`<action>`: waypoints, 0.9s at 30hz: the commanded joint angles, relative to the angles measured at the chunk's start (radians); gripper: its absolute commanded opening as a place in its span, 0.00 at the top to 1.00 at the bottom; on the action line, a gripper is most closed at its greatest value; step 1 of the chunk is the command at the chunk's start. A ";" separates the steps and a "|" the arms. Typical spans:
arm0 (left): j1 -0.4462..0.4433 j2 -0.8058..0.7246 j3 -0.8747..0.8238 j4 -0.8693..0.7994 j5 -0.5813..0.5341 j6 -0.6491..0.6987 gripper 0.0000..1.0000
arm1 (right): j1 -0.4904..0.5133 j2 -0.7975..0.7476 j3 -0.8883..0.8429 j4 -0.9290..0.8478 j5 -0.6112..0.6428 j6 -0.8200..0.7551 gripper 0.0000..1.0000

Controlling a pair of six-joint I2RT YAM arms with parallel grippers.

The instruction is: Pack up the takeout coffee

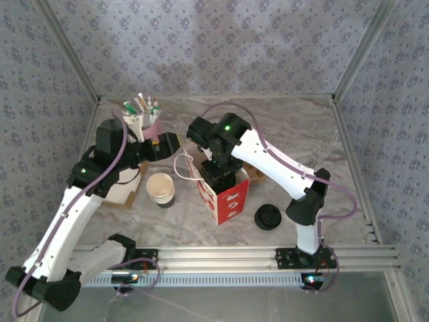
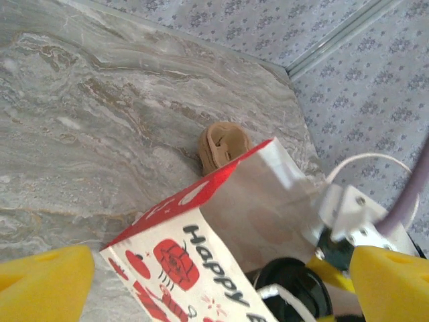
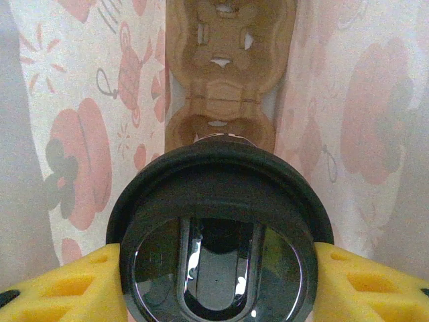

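The takeout coffee, seen from above as its round black lid (image 3: 218, 248), hangs inside the red-and-white paper bag (image 1: 224, 194). My right gripper (image 3: 218, 282) is shut on it, a yellow pad pressed against each side of the lid. The lid hides the cup's white body. In the top view the right gripper (image 1: 218, 173) reaches down into the bag's open mouth. A brown cardboard carrier (image 3: 224, 74) lies at the bottom of the bag, below the cup. My left gripper (image 2: 214, 288) stands open just left of the bag (image 2: 201, 261), whose rim and the black lid (image 2: 295, 288) lie ahead of it.
A stack of paper cups (image 1: 161, 189) stands left of the bag, beside a brown tray (image 1: 127, 188). A loose black lid (image 1: 268, 217) lies right of the bag. The pink cup with sachets (image 1: 144, 114) is at the back left. Another brown carrier (image 2: 221, 144) lies behind the bag.
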 commanded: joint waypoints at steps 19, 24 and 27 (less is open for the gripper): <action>0.001 -0.118 -0.049 -0.100 0.044 0.024 0.02 | -0.005 0.064 -0.021 -0.194 0.014 -0.002 0.39; -0.001 -0.119 -0.056 -0.095 0.045 0.019 0.02 | -0.001 0.065 -0.044 -0.178 0.008 -0.001 0.39; -0.004 -0.121 -0.056 -0.091 0.053 0.015 0.02 | -0.001 0.063 -0.070 -0.158 0.006 -0.001 0.39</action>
